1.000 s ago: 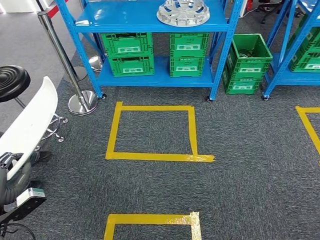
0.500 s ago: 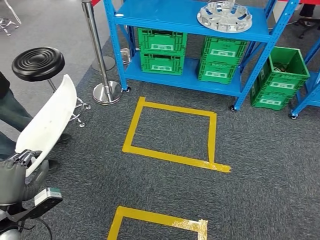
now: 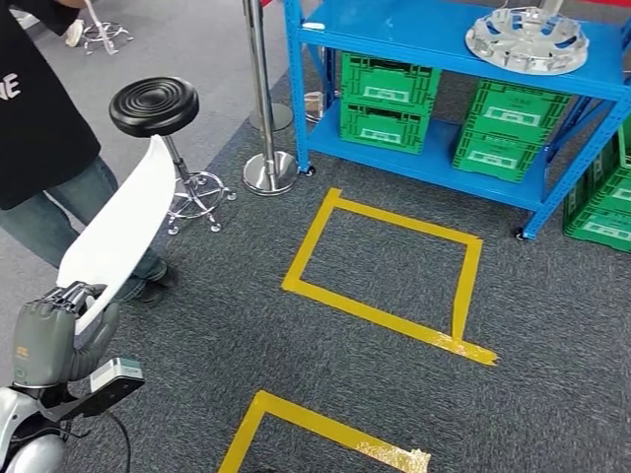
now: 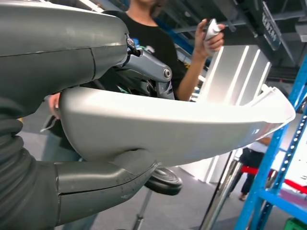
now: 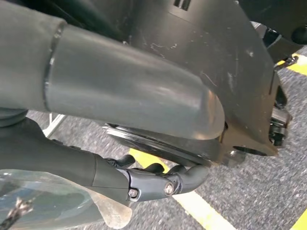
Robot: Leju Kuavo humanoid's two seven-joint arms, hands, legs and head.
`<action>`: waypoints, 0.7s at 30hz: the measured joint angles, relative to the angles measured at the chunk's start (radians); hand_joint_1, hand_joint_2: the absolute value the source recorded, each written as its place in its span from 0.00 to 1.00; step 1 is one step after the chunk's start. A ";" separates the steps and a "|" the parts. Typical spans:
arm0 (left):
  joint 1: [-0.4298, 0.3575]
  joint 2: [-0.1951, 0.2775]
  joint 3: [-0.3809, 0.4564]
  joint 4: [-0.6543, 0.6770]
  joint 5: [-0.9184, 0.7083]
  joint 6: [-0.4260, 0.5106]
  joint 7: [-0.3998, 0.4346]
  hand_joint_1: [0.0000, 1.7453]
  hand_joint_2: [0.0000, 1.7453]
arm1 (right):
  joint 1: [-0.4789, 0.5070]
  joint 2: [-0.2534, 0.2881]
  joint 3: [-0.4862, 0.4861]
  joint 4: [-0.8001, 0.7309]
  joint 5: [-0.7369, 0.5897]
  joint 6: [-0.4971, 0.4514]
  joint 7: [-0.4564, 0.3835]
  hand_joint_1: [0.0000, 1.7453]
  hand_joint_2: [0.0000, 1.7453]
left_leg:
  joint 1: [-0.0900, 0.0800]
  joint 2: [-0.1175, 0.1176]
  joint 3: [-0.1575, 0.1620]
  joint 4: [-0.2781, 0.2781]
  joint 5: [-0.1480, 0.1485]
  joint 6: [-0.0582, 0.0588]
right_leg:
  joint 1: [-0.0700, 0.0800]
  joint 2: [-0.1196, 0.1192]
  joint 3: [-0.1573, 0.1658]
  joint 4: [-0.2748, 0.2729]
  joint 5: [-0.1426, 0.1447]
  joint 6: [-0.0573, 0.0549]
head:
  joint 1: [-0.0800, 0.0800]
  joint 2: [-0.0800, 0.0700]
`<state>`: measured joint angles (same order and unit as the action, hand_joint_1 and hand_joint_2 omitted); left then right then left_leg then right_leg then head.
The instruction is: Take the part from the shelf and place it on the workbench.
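Note:
A long white curved part (image 3: 119, 232) sticks up and forward at the lower left of the head view, held at its lower end by my left hand (image 3: 55, 335). In the left wrist view the same part (image 4: 173, 129) runs across the picture, and my left hand (image 4: 83, 62) grips it with the thumb (image 4: 101, 179) on one side and the fingers on the other. My right hand (image 5: 145, 143) hangs over the grey carpet with nothing in it, its dark fingers (image 5: 159, 184) loosely stretched out.
A person in a black shirt and jeans (image 3: 44, 128) stands close on the left, beside a black stool (image 3: 154, 103) and a chrome post (image 3: 264, 99). Ahead on the right is a blue shelf (image 3: 447, 39) with a silver wheel cover (image 3: 526, 41) and green crates (image 3: 386, 99). Yellow tape squares (image 3: 386, 315) mark the carpet.
The camera has swung left: shelf, tape squares and stool slid right in the picture and the person came into view. The white part stays in my left hand.

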<state>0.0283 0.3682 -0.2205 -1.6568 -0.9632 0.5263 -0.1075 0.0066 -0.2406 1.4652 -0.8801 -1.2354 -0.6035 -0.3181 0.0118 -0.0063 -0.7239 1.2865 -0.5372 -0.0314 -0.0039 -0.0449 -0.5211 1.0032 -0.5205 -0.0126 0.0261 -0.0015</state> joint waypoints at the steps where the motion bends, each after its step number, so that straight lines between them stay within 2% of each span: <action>1: -0.007 -0.004 -0.006 0.004 -0.004 -0.002 0.004 1.00 1.00 | 0.001 -0.005 0.004 -0.019 -0.010 -0.022 -0.003 0.00 0.00 | 0.001 0.005 0.031 -0.055 0.031 0.001 | 0.000 -0.012 0.002 0.000 -0.002 0.002 | 0.000 0.000; 3: -0.026 -0.010 -0.017 0.010 -0.008 -0.010 0.013 1.00 1.00 | 0.004 -0.015 0.011 -0.062 -0.043 -0.061 -0.017 0.00 0.00 | -0.007 0.046 0.102 -0.188 0.078 0.010 | 0.003 -0.035 0.007 0.000 -0.007 0.008 | 0.000 0.000; 4: -0.034 -0.014 -0.023 0.013 -0.010 -0.014 0.017 1.00 1.00 | 0.006 -0.020 0.014 -0.083 -0.062 -0.075 -0.027 0.00 0.00 | -0.013 0.067 0.125 -0.233 0.085 0.018 | 0.006 -0.045 0.009 0.000 -0.010 0.012 | 0.000 0.000; 5: -0.040 -0.017 -0.030 0.014 -0.011 -0.019 0.020 1.00 1.00 | 0.008 -0.024 0.016 -0.100 -0.077 -0.084 -0.036 0.00 0.00 | -0.019 0.081 0.134 -0.255 0.083 0.025 | 0.008 -0.054 0.010 0.000 -0.012 0.016 | 0.000 0.000; 6: -0.044 -0.020 -0.036 0.016 -0.013 -0.024 0.023 1.00 1.00 | 0.009 -0.028 0.019 -0.113 -0.086 -0.090 -0.044 0.00 0.00 | -0.023 0.081 0.134 -0.261 0.079 0.033 | 0.011 -0.065 0.011 -0.001 -0.013 0.020 | 0.000 0.000; 7: -0.046 -0.023 -0.042 0.017 -0.017 -0.027 0.024 1.00 1.00 | 0.009 -0.031 0.023 -0.122 -0.092 -0.094 -0.048 0.00 0.00 | -0.022 0.070 0.134 -0.265 0.080 0.040 | 0.012 -0.076 0.014 -0.004 -0.015 0.025 | 0.000 0.000; 8: -0.047 -0.025 -0.047 0.018 -0.020 -0.029 0.025 1.00 1.00 | 0.009 -0.034 0.026 -0.130 -0.095 -0.097 -0.050 0.00 0.00 | -0.020 0.059 0.136 -0.269 0.082 0.046 | 0.011 -0.076 0.015 -0.003 -0.021 0.031 | 0.000 0.000; 9: -0.051 -0.026 -0.052 0.019 -0.023 -0.030 0.027 1.00 1.00 | 0.008 -0.037 0.030 -0.137 -0.097 -0.098 -0.053 0.00 0.00 | -0.017 0.048 0.138 -0.274 0.084 0.053 | 0.010 -0.059 0.010 0.012 -0.033 0.036 | 0.002 0.000; 10: -0.055 -0.029 -0.056 0.019 -0.024 -0.030 0.028 1.00 1.00 | 0.008 -0.040 0.033 -0.143 -0.099 -0.099 -0.056 0.00 0.00 | -0.014 0.037 0.140 -0.278 0.087 0.060 | 0.009 -0.031 -0.009 0.050 -0.056 0.040 | 0.005 0.000; 12: -0.062 -0.034 -0.063 0.021 -0.025 -0.032 0.031 1.00 1.00 | 0.007 -0.044 0.038 -0.154 -0.107 -0.099 -0.066 0.00 0.00 | -0.012 0.016 0.139 -0.280 0.089 0.067 | 0.006 0.027 -0.076 0.182 -0.116 0.043 | 0.011 0.000; 13: -0.062 -0.038 -0.067 0.022 -0.027 -0.034 0.033 1.00 1.00 | 0.007 -0.046 0.039 -0.160 -0.114 -0.099 -0.073 0.00 0.00 | -0.013 0.003 0.139 -0.280 0.089 0.069 | 0.007 0.039 -0.112 0.249 -0.137 0.044 | 0.013 0.000; 14: -0.061 -0.041 -0.069 0.023 -0.031 -0.035 0.034 1.00 1.00 | 0.007 -0.048 0.040 -0.165 -0.120 -0.099 -0.080 0.00 0.00 | -0.013 -0.010 0.140 -0.280 0.089 0.070 | 0.007 0.044 -0.136 0.287 -0.140 0.045 | 0.012 0.000; 15: -0.059 -0.044 -0.071 0.025 -0.035 -0.036 0.036 1.00 1.00 | 0.007 -0.050 0.040 -0.169 -0.125 -0.099 -0.082 0.00 0.00 | -0.014 -0.023 0.141 -0.279 0.089 0.070 | 0.008 0.045 -0.143 0.288 -0.122 0.044 | 0.012 0.000; 16: -0.056 -0.049 -0.072 0.026 -0.042 -0.036 0.038 1.00 1.00 | 0.008 -0.051 0.041 -0.172 -0.128 -0.099 -0.080 0.00 0.00 | -0.014 -0.038 0.142 -0.278 0.088 0.069 | 0.007 0.048 -0.130 0.246 -0.086 0.044 | 0.012 0.000; 17: -0.052 -0.053 -0.073 0.026 -0.051 -0.034 0.039 1.00 1.00 | 0.009 -0.052 0.041 -0.173 -0.130 -0.099 -0.074 0.00 0.00 | -0.013 -0.052 0.143 -0.277 0.087 0.068 | 0.005 0.059 -0.103 0.177 -0.041 0.043 | 0.012 0.000; 18: -0.047 -0.058 -0.074 0.026 -0.060 -0.031 0.040 1.00 1.00 | 0.011 -0.052 0.042 -0.173 -0.131 -0.099 -0.068 0.00 0.00 | -0.013 -0.064 0.143 -0.274 0.086 0.066 | 0.001 0.081 -0.076 0.110 -0.009 0.042 | 0.012 0.000; 19: -0.042 -0.064 -0.075 0.026 -0.067 -0.029 0.042 1.00 1.00 | 0.013 -0.051 0.042 -0.174 -0.133 -0.099 -0.063 0.00 0.00 | -0.014 -0.077 0.139 -0.269 0.085 0.062 | -0.003 0.104 -0.053 0.053 0.011 0.041 | 0.012 0.000; 20: -0.037 -0.069 -0.077 0.026 -0.073 -0.027 0.043 1.00 1.00 | 0.016 -0.050 0.042 -0.175 -0.134 -0.099 -0.060 0.00 0.00 | -0.014 -0.088 0.134 -0.266 0.085 0.057 | -0.006 0.122 -0.039 0.024 0.016 0.040 | 0.011 0.000; 21: -0.032 -0.074 -0.079 0.027 -0.076 -0.026 0.043 1.00 1.00 | 0.017 -0.050 0.042 -0.176 -0.135 -0.099 -0.058 0.00 0.00 | -0.013 -0.099 0.128 -0.265 0.087 0.051 | -0.007 0.130 -0.033 0.015 0.011 0.037 | 0.011 0.000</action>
<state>-0.0034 0.2944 -0.2990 -1.6302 -1.0391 0.5000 -0.0643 0.0235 -0.2904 1.5068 -1.0559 -1.3700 -0.7023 -0.3759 -0.0015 -0.1051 -0.5955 1.0217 -0.4500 0.0199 -0.0107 0.0854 -0.5540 1.0185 -0.5097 0.0247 0.0375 -0.0015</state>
